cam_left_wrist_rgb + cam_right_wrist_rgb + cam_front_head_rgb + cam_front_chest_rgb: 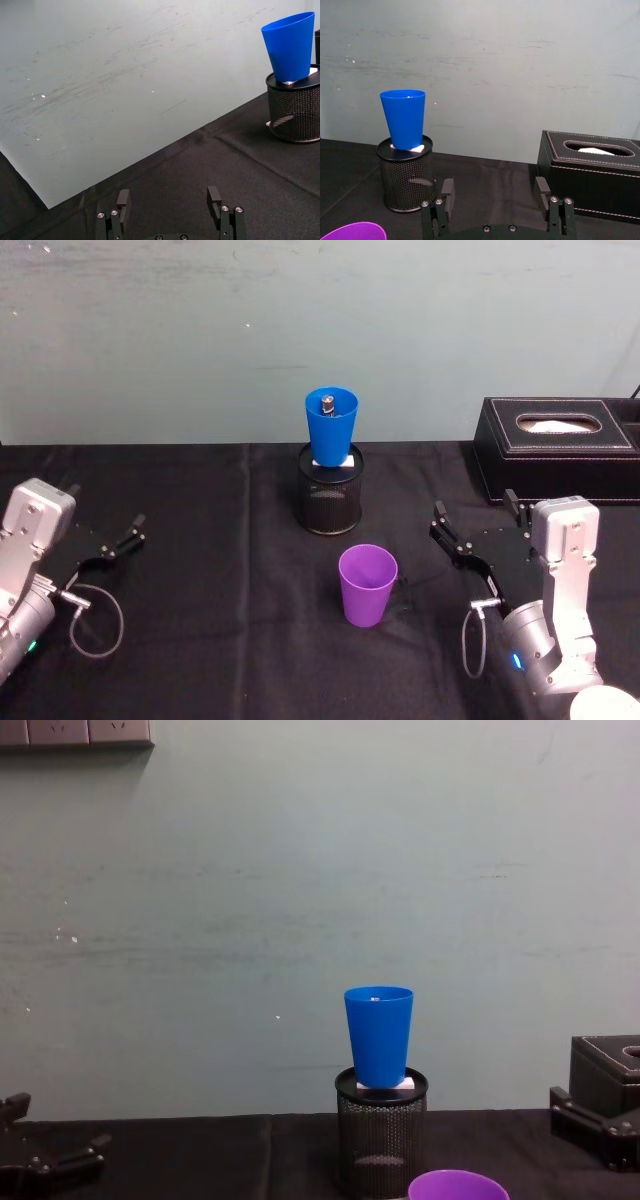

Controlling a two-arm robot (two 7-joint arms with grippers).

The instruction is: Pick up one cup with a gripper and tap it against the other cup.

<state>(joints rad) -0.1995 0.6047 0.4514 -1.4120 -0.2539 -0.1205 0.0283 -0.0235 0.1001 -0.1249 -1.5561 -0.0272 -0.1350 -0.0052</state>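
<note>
The purple cup point(367, 585) stands upright and alone on the black tablecloth, near the middle; its rim also shows in the right wrist view point(355, 231) and the chest view point(458, 1187). Behind it the blue cup point(331, 427) point(404, 117) point(379, 1032) sits upright on top of a black mesh pen holder point(331, 498). My right gripper point(475, 506) point(495, 185) hovers open and holding nothing to the right of the purple cup, a short way off. Far to the left my left gripper point(105, 510) point(169, 195) is open too, well away from both cups.
A black leather tissue box point(555, 445) stands at the back right, just behind my right gripper. The pale green wall closes off the table's far edge. Black cloth point(200, 620) lies bare between my left gripper and the cups.
</note>
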